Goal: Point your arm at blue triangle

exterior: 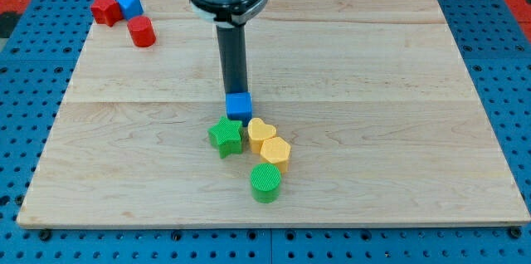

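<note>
The blue triangle (129, 4) lies at the board's top left, touching a red star-like block (104, 8) on its left. My tip (236, 92) is near the board's middle, far to the right of and below the blue triangle. It stands just behind a blue cube (239, 105) and appears to touch the cube's top edge.
A red cylinder (142, 31) lies just below the blue triangle. Below the blue cube sit a green star (226, 136), a yellow heart (260, 131), a yellow hexagon (275, 153) and a green cylinder (266, 183). The wooden board (398, 90) rests on a blue perforated table.
</note>
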Tool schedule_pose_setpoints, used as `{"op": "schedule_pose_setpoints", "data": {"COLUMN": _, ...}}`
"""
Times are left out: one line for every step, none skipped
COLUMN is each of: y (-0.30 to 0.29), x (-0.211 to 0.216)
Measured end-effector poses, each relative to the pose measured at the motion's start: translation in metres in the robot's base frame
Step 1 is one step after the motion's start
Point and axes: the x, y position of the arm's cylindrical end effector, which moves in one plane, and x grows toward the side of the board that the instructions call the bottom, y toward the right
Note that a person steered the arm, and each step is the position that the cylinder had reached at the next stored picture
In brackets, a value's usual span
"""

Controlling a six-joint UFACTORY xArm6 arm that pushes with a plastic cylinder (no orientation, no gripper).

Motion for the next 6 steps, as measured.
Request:
{"op": "schedule_pose_setpoints", "data": {"y": -0.004, "x": -0.025}}
{"op": "schedule_pose_setpoints", "data": {"y": -0.049, "x": -0.111}}
{"op": "schedule_pose_setpoints", "data": {"y": -0.044, "x": -0.202}}
{"op": "schedule_pose_setpoints", "data": {"y": -0.084, "x": -0.241}}
{"op": "schedule_pose_setpoints", "data": {"y": -0.139, "x": -0.236}}
{"op": "schedule_pose_setpoints", "data": {"y": -0.207, "x": -0.221}}
